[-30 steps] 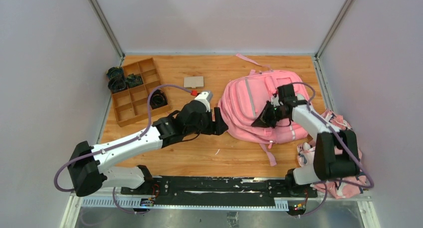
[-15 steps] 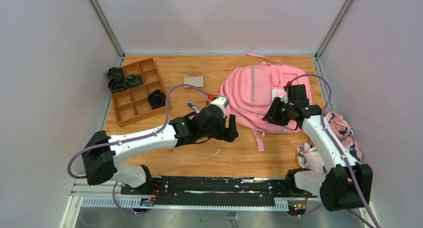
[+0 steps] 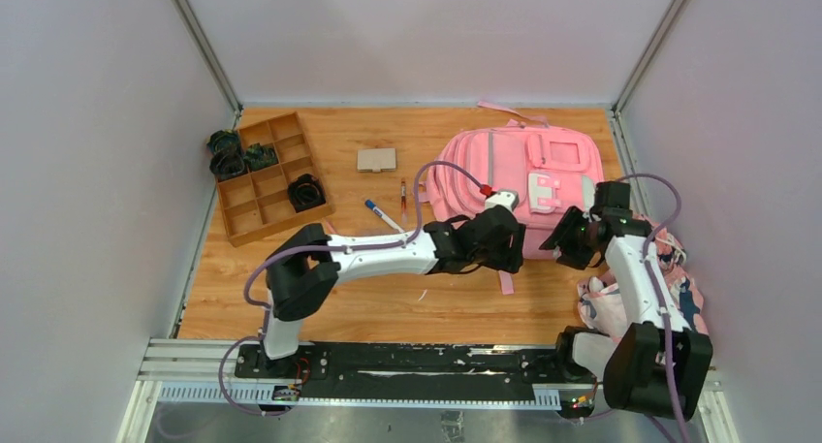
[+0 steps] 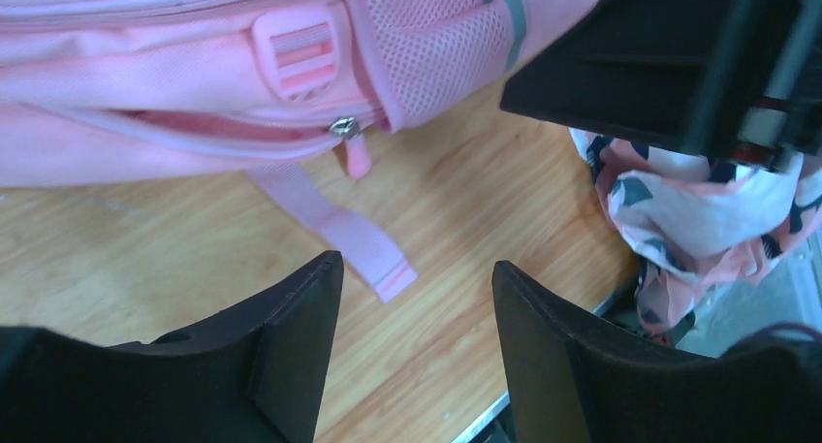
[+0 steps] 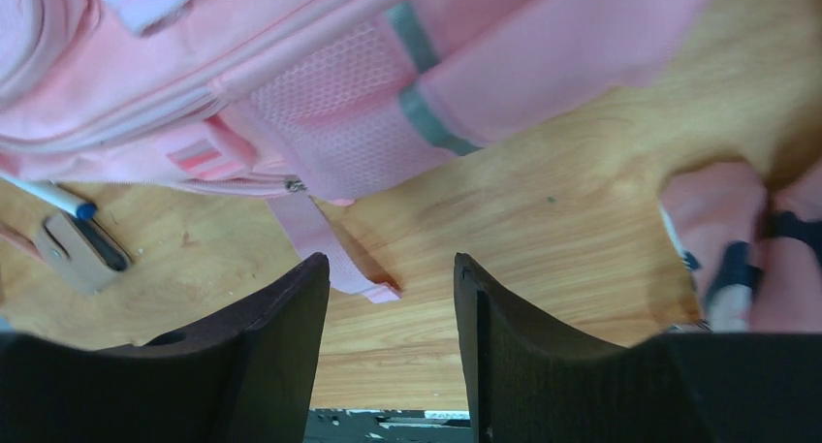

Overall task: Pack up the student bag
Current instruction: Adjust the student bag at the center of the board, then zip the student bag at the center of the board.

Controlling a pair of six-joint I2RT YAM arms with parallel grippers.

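Two pincers at near edge of student bag point(image 3: 519, 172), neither touching it.

Top view: bag lies flat, long axis across table, just beyond both pincers. Left gripper point(image 3: 512, 252) below mid-edge, right gripper point(image 3: 565, 241) beside near right corner.

Left wrist view: left gripper point(image 4: 415, 278) jaws apart, nothing between. Bag ahead and leftward; zipper pull point(image 4: 357, 154) just beyond tips, loose strap point(image 4: 341, 232) trailing toward gap.

Right wrist view: right gripper point(image 5: 388, 268) jaws spread, empty. Mesh side pocket point(image 5: 339, 104) ahead, strap end at left fingertip.

Judgement: left arm nearer zipper pull.

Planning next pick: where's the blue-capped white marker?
Top view, left-centre: marker between the pink fabric backpack and brown wooden compartment tray, beside a thin red pen.
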